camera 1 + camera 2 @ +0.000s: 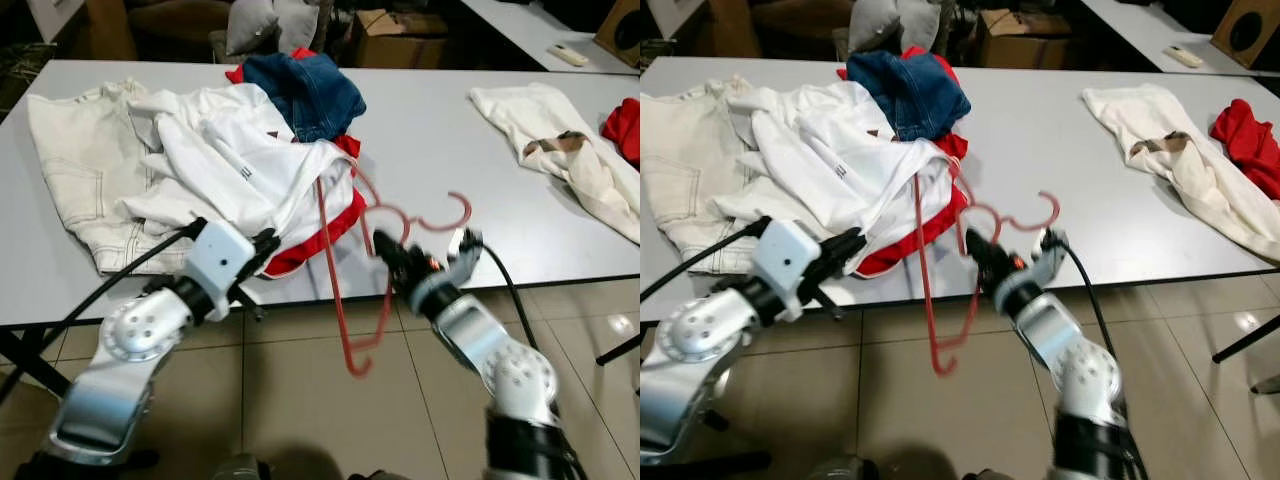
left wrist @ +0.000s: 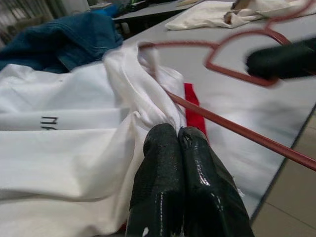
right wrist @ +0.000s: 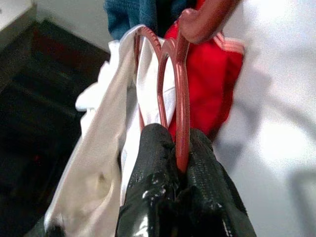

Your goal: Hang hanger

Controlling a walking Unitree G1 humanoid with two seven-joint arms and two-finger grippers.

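Note:
A red wire hanger [image 1: 335, 270] sticks out over the table's front edge. One end is tucked inside a white shirt [image 1: 230, 150], and its hook [image 1: 445, 222] lies over the tabletop. My right gripper [image 1: 385, 245] is shut on the hanger near its neck; in the right wrist view the red wire [image 3: 181, 98] runs between the fingers [image 3: 148, 163]. My left gripper [image 1: 268, 243] is at the shirt's front hem. Its fingertips [image 2: 165, 143] are pressed together on a fold of the white cloth [image 2: 74, 148]. The hanger's far end is hidden inside the shirt.
The grey table [image 1: 450, 160] also carries blue jeans [image 1: 305, 90], a red garment [image 1: 320, 235] under the shirt, cream trousers [image 1: 75, 150] at left, a cream garment [image 1: 560, 150] and a red cloth [image 1: 625, 125] at right. Below me is tiled floor [image 1: 290, 400].

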